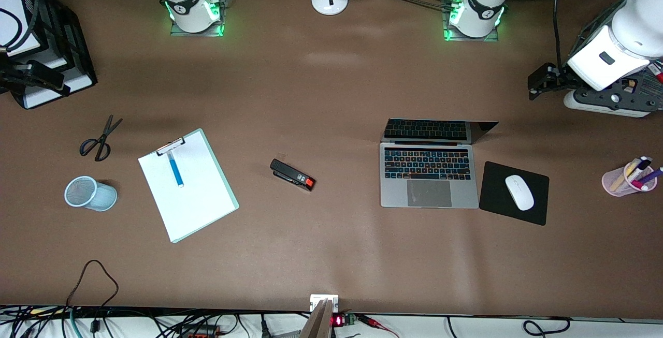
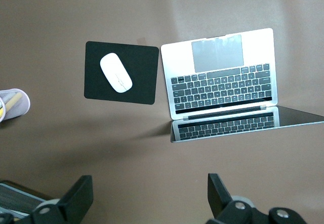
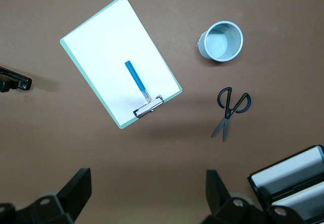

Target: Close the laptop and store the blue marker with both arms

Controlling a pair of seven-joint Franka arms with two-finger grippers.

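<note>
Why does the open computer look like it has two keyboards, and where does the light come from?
Front view: the laptop has a glossy dark screen that mirrors its keys; pale glare patches lie on the table. Left wrist view: the same mirrored keyboard, with a soft shadow by the mouse pad. Right wrist view: even light, faint shadow by the clipboard.

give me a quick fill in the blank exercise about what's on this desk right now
1. The blue marker lies on the ____.
2. The laptop's lid is ____.
3. The white mouse rests on a black ____.
4. The scissors lie toward the ____ arm's end of the table.

Missing words: clipboard; open; mouse pad; right
</note>
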